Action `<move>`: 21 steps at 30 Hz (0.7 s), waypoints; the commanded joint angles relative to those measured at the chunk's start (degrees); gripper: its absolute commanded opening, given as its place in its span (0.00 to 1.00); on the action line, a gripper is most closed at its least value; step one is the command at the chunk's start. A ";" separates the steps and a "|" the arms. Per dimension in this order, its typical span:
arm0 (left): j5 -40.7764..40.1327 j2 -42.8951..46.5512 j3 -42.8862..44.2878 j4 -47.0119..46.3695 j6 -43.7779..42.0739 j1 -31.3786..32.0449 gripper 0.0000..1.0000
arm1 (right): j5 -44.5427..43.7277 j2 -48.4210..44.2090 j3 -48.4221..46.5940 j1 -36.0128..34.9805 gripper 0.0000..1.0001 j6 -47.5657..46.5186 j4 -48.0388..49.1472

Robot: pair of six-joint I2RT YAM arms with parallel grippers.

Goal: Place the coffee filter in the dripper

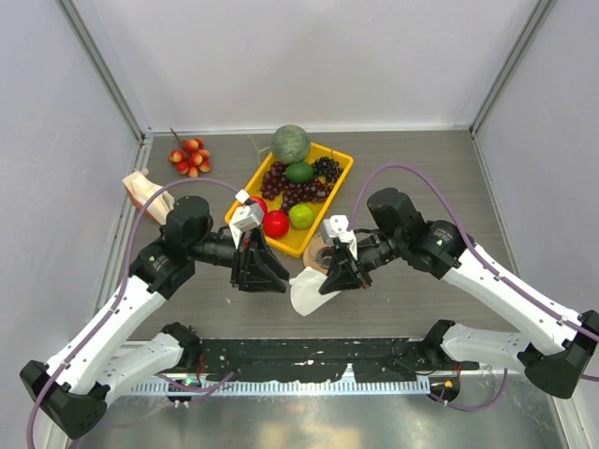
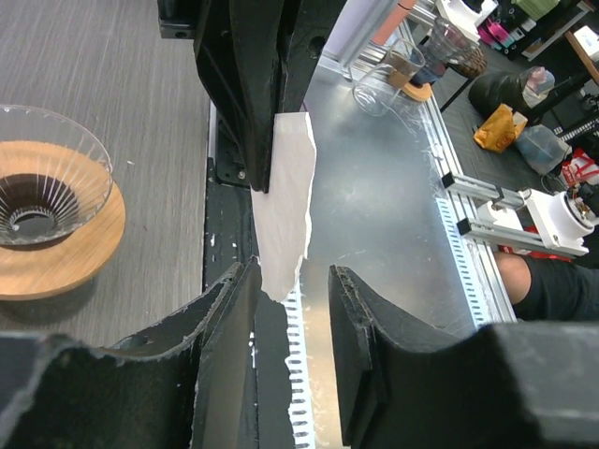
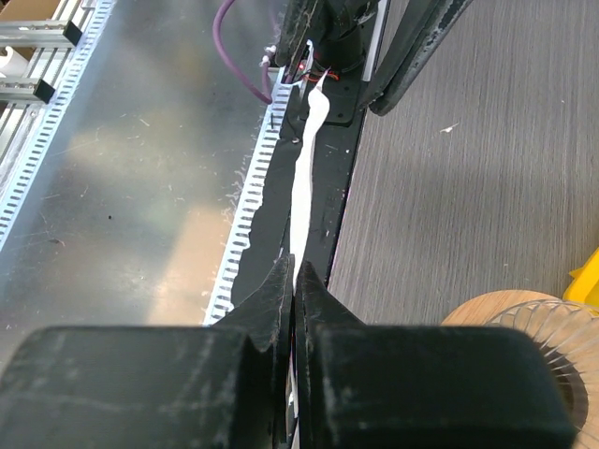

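The white coffee filter hangs between the two arms above the table's near edge. My right gripper is shut on it; in the right wrist view the coffee filter runs edge-on out from the closed right gripper. My left gripper stands open, and the tip of the coffee filter reaches in beside its left finger. The clear dripper sits on a wooden ring at the left of that view. From above, the dripper is partly hidden behind the right gripper.
A yellow tray of grapes, limes and a red fruit stands behind the grippers, with a green melon at its far end. A red fruit cluster and a beige paper bundle lie at the back left.
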State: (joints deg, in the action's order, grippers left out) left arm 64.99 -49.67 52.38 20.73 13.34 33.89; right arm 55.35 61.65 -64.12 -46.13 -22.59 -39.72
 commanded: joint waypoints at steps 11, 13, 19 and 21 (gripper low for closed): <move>1.72 -1.04 2.20 -6.67 4.41 0.83 0.38 | 0.11 0.23 -1.01 -0.63 0.05 0.00 1.84; 1.89 -1.13 2.11 -6.67 4.59 0.83 0.39 | 0.02 0.23 -1.01 -0.63 0.05 -0.09 1.76; 1.63 -1.57 2.02 -7.81 5.64 0.92 0.30 | 0.37 0.23 -1.27 -0.89 0.05 -0.35 1.58; 1.80 -1.57 1.94 -8.34 5.82 0.92 0.25 | 0.55 0.23 -1.27 -0.98 0.05 -0.79 1.32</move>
State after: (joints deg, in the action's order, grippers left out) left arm 65.25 -50.94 52.40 16.08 17.93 34.50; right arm 55.35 61.91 -64.12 -46.52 -22.57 -39.48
